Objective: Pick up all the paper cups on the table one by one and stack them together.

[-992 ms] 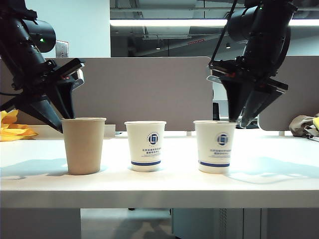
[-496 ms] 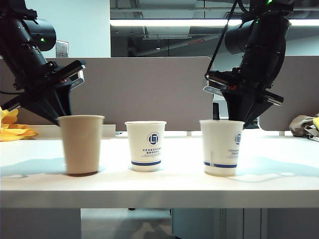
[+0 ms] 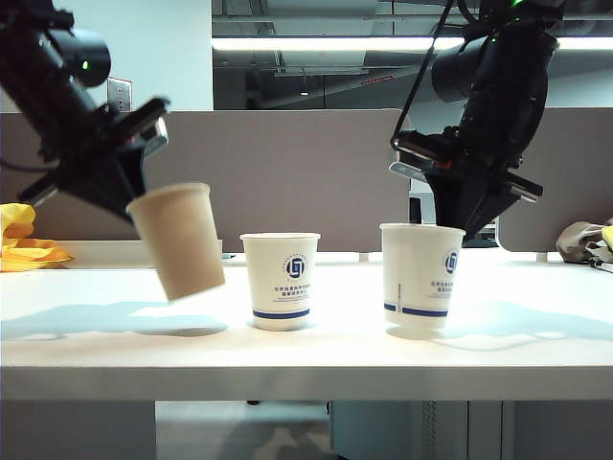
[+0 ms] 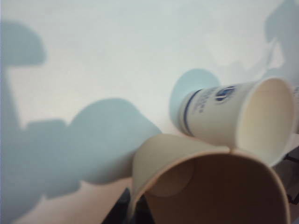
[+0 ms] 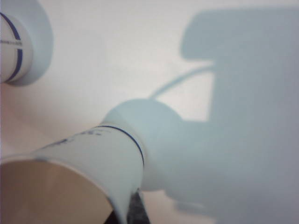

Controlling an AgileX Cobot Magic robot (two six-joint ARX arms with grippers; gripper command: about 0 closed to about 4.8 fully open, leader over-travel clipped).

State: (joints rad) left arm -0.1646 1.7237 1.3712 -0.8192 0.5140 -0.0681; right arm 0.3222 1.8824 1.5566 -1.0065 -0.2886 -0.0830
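While no stacking is done, I am seeing the left gripper point(image 3: 134, 196) clamping the tilted brown kraft paper cup point(image 3: 179, 240) off the white desk point(image 3: 306, 359), and the right gripper point(image 3: 460, 228) clamping the right-hand white blue-banded paper cup point(image 3: 419, 278); the middle white cup point(image 3: 280, 280) is standing untouched.

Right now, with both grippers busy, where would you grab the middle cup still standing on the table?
Probably the middle cup's rolled rim, from straight above, one finger inside its open mouth. It stands upright and apart, between the left gripper's brown cup and the right gripper's cup.

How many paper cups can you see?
3. The brown cup hangs tilted above the table, held by the left hand. The middle white cup stands alone. The right white cup is pinched at its rim by the right hand.
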